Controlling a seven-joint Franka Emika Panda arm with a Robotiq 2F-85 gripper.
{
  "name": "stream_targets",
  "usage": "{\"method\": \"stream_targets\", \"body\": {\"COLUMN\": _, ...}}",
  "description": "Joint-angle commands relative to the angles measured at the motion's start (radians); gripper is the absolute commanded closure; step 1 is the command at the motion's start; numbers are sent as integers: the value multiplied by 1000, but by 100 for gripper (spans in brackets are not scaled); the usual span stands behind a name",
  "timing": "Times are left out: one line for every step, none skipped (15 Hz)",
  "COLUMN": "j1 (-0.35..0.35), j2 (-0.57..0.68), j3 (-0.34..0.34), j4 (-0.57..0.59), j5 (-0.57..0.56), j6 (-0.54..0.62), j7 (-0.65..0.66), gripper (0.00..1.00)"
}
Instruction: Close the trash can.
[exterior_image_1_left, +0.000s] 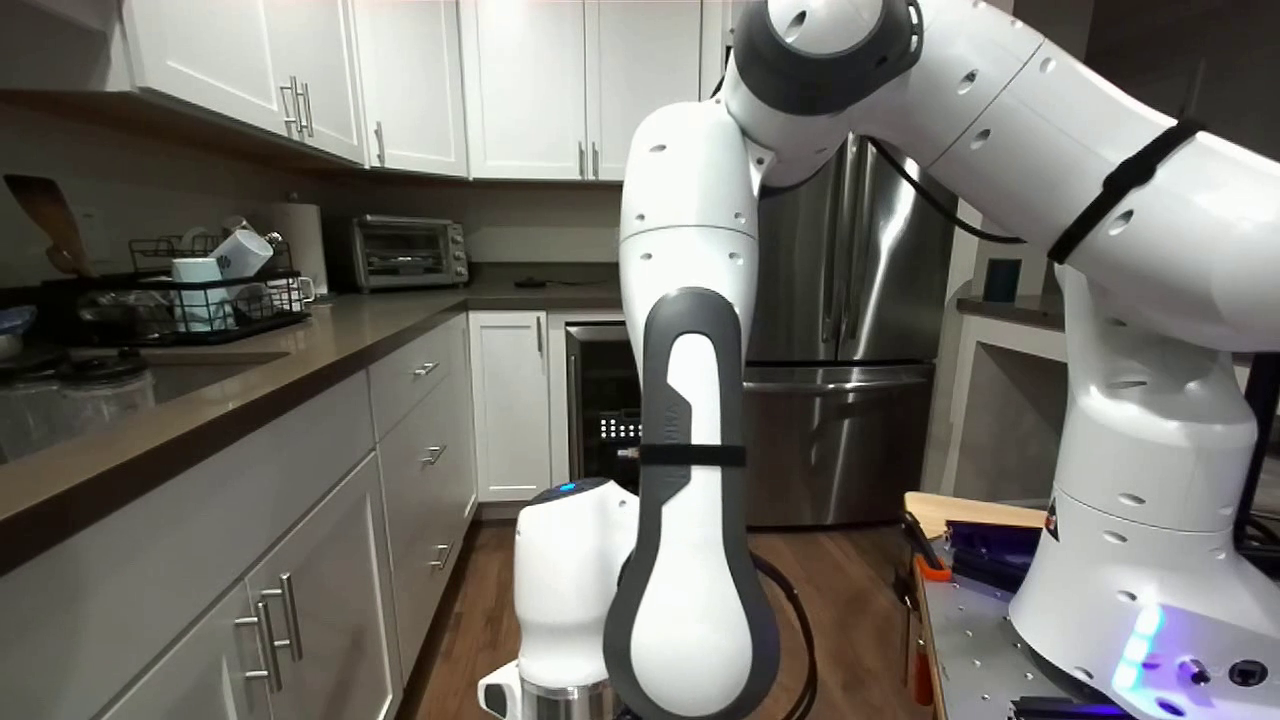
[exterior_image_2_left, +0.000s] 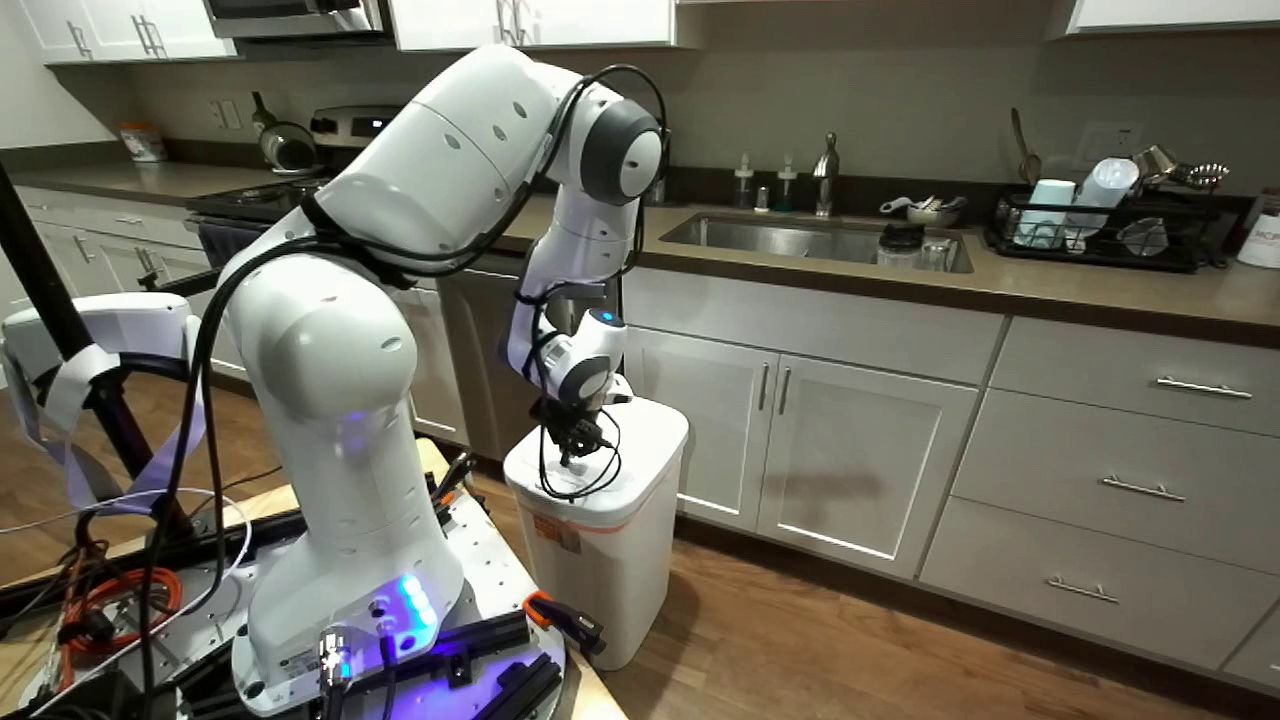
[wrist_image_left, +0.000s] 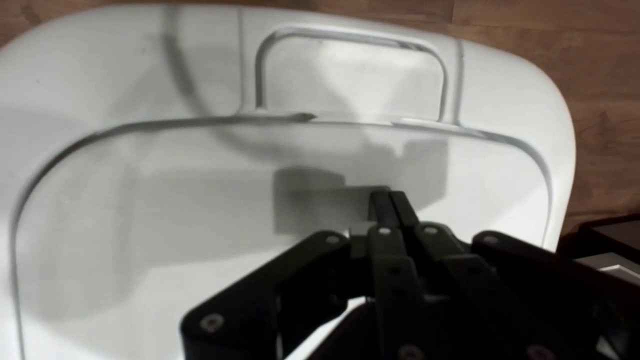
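The trash can (exterior_image_2_left: 610, 570) is a tall white bin on the floor in an exterior view. Its pale lid (exterior_image_2_left: 650, 425) lies flat across the top, with a thin orange line just under its front edge. In the wrist view the lid (wrist_image_left: 210, 210) fills most of the picture, with a raised rim and a small rounded panel (wrist_image_left: 350, 75) near its edge. My gripper (exterior_image_2_left: 567, 460) points down over the lid. In the wrist view the gripper (wrist_image_left: 392, 195) has its fingers together with nothing between them. The fingertips are at or just above the lid; I cannot tell whether they touch.
White lower cabinets (exterior_image_2_left: 860, 450) stand behind the bin. The robot's table (exterior_image_2_left: 500, 540) is beside the bin, with a black and orange clamp (exterior_image_2_left: 565, 615) at its edge. A loose cable (exterior_image_2_left: 600, 485) hangs by the gripper. Wooden floor (exterior_image_2_left: 800, 640) lies around.
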Motion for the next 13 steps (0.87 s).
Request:
{"method": "stream_targets", "body": {"j1": -2, "j2": -28, "j3": 9, "j4": 80, "j5": -10, "j6": -215, "j7": 10, "gripper": 95}}
{"method": "stream_targets", "body": {"j1": -1, "j2": -36, "j3": 13, "j4": 105, "j5": -1, "j6": -276, "j7": 7, "gripper": 94}}
{"method": "stream_targets", "body": {"j1": 0, "j2": -43, "j3": 17, "j4": 130, "j5": 8, "j6": -331, "j7": 2, "gripper": 94}}
{"method": "stream_targets", "body": {"j1": 6, "j2": -53, "j3": 17, "j4": 157, "j5": 16, "j6": -388, "j7": 4, "gripper": 95}}
{"method": "stream_targets", "body": {"j1": 11, "j2": -62, "j3": 16, "j4": 179, "j5": 23, "j6": -439, "j7": 2, "gripper": 94}}
{"method": "stream_targets", "body": {"j1": 18, "j2": -72, "j3": 13, "j4": 198, "j5": 27, "j6": -481, "j7": 2, "gripper": 95}}
{"method": "stream_targets", "body": {"j1": 23, "j2": -83, "j3": 12, "j4": 217, "j5": 31, "j6": -521, "j7": -1, "gripper": 94}}
{"method": "stream_targets", "body": {"j1": 29, "j2": -97, "j3": 8, "j4": 230, "j5": 32, "j6": -551, "j7": -2, "gripper": 94}}
{"method": "stream_targets", "body": {"j1": 36, "j2": -107, "j3": 4, "j4": 242, "j5": 33, "j6": -575, "j7": -3, "gripper": 94}}
{"method": "stream_targets", "body": {"j1": 39, "j2": -119, "j3": 3, "j4": 250, "j5": 35, "j6": -596, "j7": -6, "gripper": 95}}
{"method": "stream_targets", "body": {"j1": 46, "j2": -130, "j3": 0, "j4": 256, "j5": 35, "j6": -611, "j7": -6, "gripper": 95}}
{"method": "stream_targets", "body": {"j1": 50, "j2": -145, "j3": -2, "j4": 255, "j5": 35, "j6": -623, "j7": -8, "gripper": 95}}
{"method": "stream_targets", "body": {"j1": 55, "j2": -157, "j3": -4, "j4": 255, "j5": 35, "j6": -636, "j7": -8, "gripper": 94}}
